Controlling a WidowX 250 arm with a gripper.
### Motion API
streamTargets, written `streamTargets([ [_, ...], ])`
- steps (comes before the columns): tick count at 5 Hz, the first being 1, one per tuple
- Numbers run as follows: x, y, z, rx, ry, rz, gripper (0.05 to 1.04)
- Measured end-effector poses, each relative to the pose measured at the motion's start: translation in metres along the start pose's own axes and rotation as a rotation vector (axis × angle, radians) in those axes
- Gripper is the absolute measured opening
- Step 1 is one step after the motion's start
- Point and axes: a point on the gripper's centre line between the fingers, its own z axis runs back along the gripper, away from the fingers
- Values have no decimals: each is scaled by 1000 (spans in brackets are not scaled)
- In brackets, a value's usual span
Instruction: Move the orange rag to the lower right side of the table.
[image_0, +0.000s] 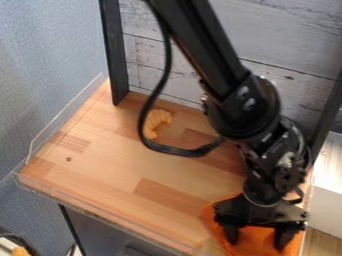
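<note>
While I watch from here, my gripper hangs over the orange rag
I see its fingers spread apart, the rag at the table's lower right, the croissant farther back

The black robot arm comes in from the top edge, up and to the left of the jaws, and slants down to a thick round joint above them. From there the narrower wrist runs down to the gripper, which hangs pointing downward. The jaws stand apart, one on each side of a gap, their tips lowest of all. A black cable bows out well above and left of the jaws, curving back toward the joint.
</note>
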Motion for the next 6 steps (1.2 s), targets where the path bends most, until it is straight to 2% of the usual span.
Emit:
streamTargets([
  [1, 2, 1, 2, 0, -5, 7, 1000],
  [2, 16, 4, 21, -29, -45, 52, 1000],
  [3, 25, 4, 47, -74, -95, 69, 1000],
  [5, 26, 1, 103, -176, -170, 52, 1000],
  [6, 26, 2, 104, -177, -173, 47, 1000],
])
